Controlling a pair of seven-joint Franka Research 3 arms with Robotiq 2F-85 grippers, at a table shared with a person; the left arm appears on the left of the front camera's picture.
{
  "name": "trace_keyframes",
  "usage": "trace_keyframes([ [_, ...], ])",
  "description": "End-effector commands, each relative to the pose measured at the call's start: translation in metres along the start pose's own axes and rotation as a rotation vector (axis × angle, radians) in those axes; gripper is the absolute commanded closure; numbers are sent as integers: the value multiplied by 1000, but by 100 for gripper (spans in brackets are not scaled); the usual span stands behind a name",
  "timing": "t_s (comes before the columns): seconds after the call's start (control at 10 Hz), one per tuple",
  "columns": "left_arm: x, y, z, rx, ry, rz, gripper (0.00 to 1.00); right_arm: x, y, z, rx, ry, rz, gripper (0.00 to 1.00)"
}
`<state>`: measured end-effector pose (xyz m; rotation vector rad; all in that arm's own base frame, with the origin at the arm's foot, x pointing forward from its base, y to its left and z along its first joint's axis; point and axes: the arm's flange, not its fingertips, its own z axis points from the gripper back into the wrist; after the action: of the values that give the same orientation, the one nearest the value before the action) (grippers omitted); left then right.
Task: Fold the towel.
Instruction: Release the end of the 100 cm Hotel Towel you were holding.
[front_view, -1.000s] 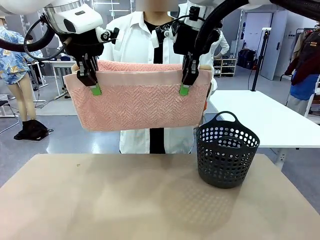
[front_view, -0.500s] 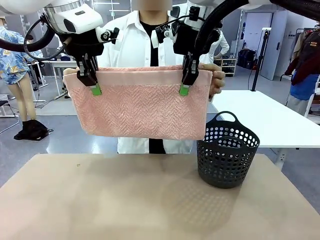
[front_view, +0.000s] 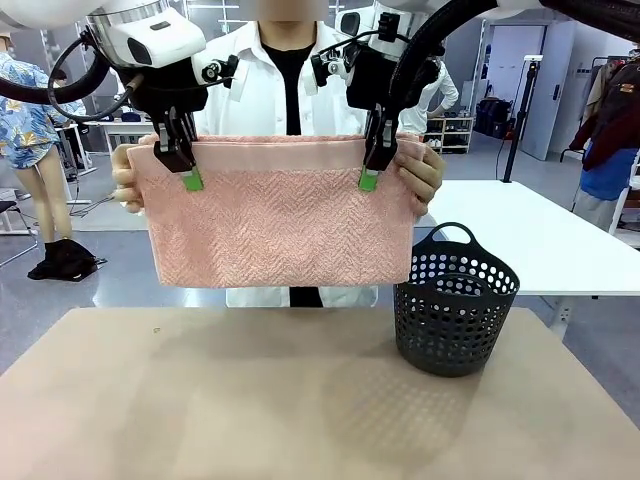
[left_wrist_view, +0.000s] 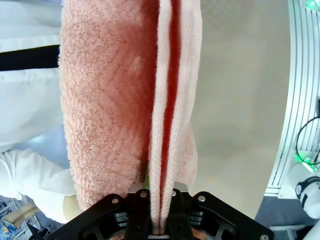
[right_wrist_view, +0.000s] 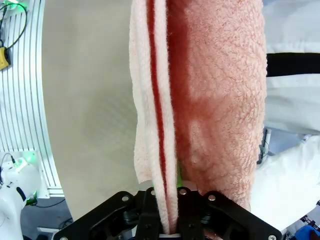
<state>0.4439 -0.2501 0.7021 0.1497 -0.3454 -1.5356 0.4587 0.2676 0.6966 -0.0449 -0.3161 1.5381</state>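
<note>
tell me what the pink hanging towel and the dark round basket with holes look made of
Salmon-pink rectangular towel: likely cotton terry with a matte finish, judging by the fuzzy looped pile and herringbone weave.
Dark perforated round basket: probably moulded plastic with a slight sheen, judging by the rigid wall and even round holes.

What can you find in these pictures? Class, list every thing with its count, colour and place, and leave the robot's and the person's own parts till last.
towel: one, salmon pink, held up in the air above the table, hanging in layers from its top edge
basket: one, dark grey with holes, standing on the table at the robot's right
table: one, beige, nearest the camera
second table: one, white, behind the basket
shirt: one, white, on the person behind the towel
left gripper: one, black with green pads, shut on the towel's top edge
right gripper: one, black with green pads, shut on the towel's top edge
person's hands: two, one at each upper corner of the towel, the other here
</note>
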Motion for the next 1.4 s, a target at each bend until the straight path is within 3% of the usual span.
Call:
trace_keyframes([
  [0.0, -1, 0, 3, 5, -1, 0, 100, -1, -1, 1, -2, 0, 9, 100],
  [0.2, -1, 0, 3, 5, -1, 0, 100, 1, 0, 2, 2, 0, 14, 96],
  [0.3, 0, 0, 0, 0, 0, -1, 81, 1, 0, 4, -2, -1, 27, 96],
  [0.4, 0, -2, 1, 25, 8, -20, 52, 0, 1, 4, -15, 11, 50, 51],
  [0.5, -1, -3, 2, 19, 4, -23, 38, 0, 2, 5, -14, 12, 51, 51],
  [0.6, -1, -3, 2, 22, 5, -22, 8, 0, 2, 6, -14, 10, 45, 6],
  [0.7, 0, -3, 4, 28, 2, -21, 0, -2, 2, 9, -16, 5, 38, 48],
  [0.8, 0, -3, 4, 31, -2, -26, 0, -4, 2, 11, -13, -7, 38, 0],
  [0.9, 1, -4, 6, 32, -4, -29, 0, -5, 3, 13, -13, -15, 34, 3],
  [1.0, 0, -4, 8, 34, -8, -27, 10, -6, 4, 16, -16, -21, 31, 0],
  [1.1, 0, -4, 11, 37, -12, -23, 0, -7, 5, 19, -24, -27, 30, 0],
  [1.3, -2, -4, 17, 39, -27, -13, 0, -8, 7, 25, -34, -32, 21, 0],
])
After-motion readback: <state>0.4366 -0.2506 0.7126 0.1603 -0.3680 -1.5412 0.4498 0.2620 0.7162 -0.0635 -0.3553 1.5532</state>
